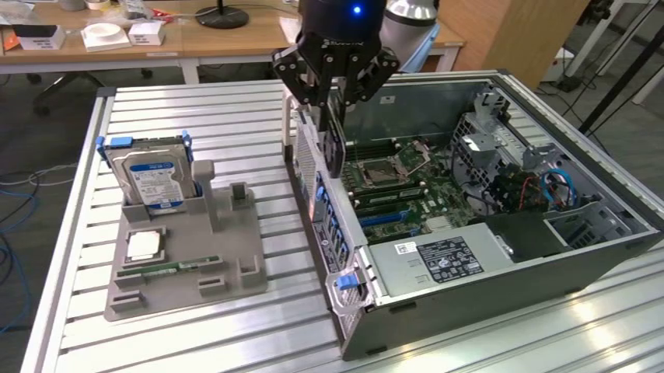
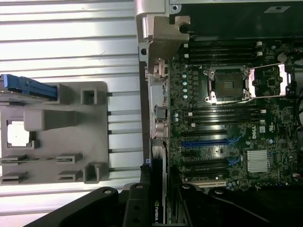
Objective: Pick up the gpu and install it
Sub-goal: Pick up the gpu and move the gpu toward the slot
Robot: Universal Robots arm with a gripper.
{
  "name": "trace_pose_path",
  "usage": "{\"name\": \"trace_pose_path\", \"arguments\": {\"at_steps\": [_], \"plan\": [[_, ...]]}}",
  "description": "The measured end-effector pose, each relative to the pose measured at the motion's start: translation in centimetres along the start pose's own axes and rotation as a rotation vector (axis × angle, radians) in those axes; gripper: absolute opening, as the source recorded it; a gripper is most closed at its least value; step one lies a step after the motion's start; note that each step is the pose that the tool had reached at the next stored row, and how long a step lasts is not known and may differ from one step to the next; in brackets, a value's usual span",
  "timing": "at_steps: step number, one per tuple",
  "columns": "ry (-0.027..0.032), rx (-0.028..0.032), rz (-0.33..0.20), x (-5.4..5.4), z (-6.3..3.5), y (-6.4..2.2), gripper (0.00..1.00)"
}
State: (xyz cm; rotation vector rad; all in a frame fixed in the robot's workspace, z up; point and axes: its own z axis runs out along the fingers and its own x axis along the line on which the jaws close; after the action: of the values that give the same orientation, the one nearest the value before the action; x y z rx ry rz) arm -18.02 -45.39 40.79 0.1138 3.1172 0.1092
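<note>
The gpu (image 1: 328,140), a slim dark card with a perforated silver bracket, hangs on edge from my gripper (image 1: 335,97), which is shut on its upper edge. It hovers over the rear wall of the open computer case (image 1: 581,256), above the motherboard (image 1: 400,190). In the wrist view the gpu (image 2: 158,170) runs edge-on between my dark fingers (image 2: 136,208), with an NVIDIA mark on it. It lies alongside the case's rear wall, beside the blue expansion slot (image 2: 210,141).
A grey fixture tray (image 1: 233,268) lies at the exterior view's left of the case. It holds an upright hard drive (image 1: 154,177), a processor chip (image 1: 143,246) and a green memory stick (image 1: 171,270). Drive cages and cables (image 1: 539,183) fill the case's far side. Desks stand behind.
</note>
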Motion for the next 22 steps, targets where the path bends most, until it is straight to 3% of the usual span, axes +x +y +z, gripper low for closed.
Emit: {"name": "trace_pose_path", "arguments": {"at_steps": [22], "plan": [[0.0000,-0.0001,0.000,-1.5,0.04,0.11,0.26]]}}
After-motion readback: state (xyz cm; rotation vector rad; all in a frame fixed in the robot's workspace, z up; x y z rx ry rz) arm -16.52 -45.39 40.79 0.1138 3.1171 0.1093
